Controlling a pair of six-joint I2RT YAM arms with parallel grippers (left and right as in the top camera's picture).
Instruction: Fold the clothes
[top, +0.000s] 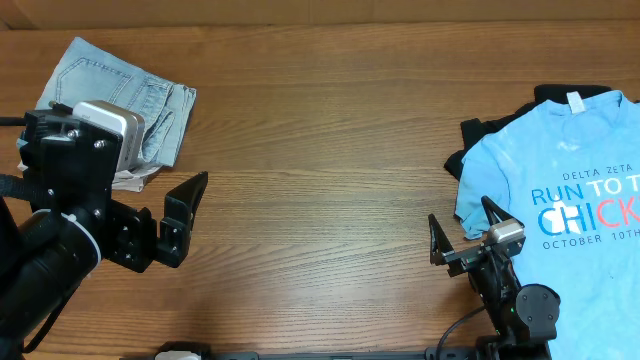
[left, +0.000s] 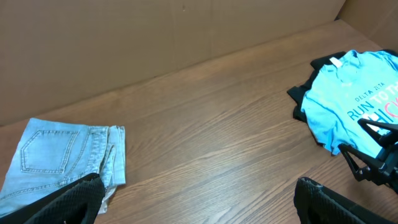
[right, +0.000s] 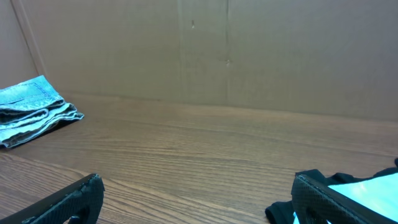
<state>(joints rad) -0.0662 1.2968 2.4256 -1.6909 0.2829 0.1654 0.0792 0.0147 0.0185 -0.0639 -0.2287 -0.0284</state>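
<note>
Denim shorts (top: 100, 75), seemingly folded, lie partly hidden under the left arm (top: 70, 160); left gripper (top: 183, 218) and right gripper (top: 463, 228) gape empty.

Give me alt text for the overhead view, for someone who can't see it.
Folded light-wash blue denim shorts lie at the left of a brown wooden table, and a sky-blue printed T-shirt lies spread over a black garment at the right. The left end effector and right end effector hang open between them, holding nothing.
</note>
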